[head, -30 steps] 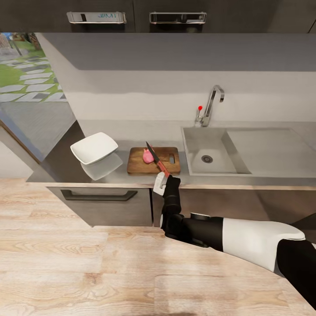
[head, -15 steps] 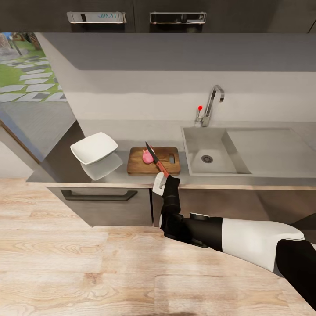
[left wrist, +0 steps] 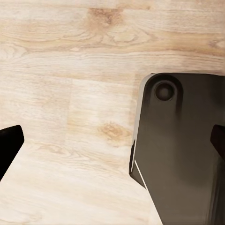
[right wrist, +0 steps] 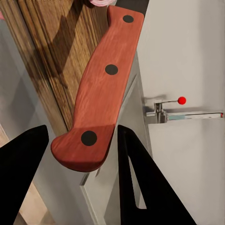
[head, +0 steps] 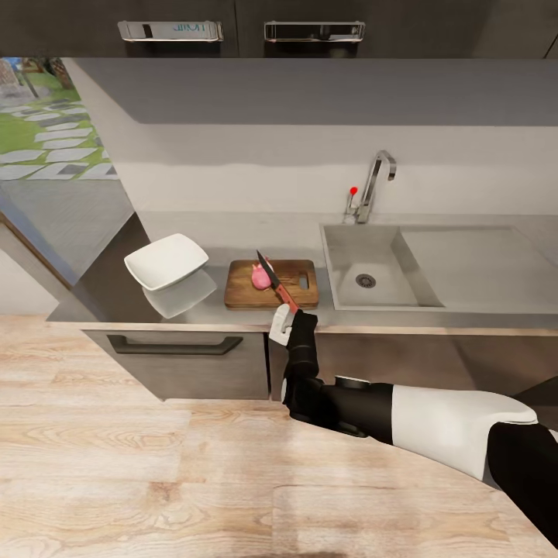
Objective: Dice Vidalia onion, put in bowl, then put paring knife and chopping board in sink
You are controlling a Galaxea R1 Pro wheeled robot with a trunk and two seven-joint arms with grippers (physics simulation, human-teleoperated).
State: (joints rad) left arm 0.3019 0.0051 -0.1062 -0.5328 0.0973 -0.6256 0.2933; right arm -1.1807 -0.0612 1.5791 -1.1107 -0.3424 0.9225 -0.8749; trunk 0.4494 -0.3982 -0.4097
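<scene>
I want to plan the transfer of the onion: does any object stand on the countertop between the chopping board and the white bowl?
Nothing visible does. In the head view the countertop between the chopping board and the bowl is bare, showing just the bowl's reflection. The Vidalia onion lies on the board under the paring knife.

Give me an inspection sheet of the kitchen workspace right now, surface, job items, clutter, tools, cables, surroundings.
Surface: dark countertop, glossy, reflecting the bowl.
Job's things: Vidalia onion on the chopping board; paring knife with its blade over the onion; white bowl left of the board; sink basin holds nothing.
Clutter: nothing seen.
Tools: right tool holds the knife's handle; left tool open above the wood floor.
Cables: nothing seen.
Surroundings: faucet, black upper cabinets, garden at left.
</scene>
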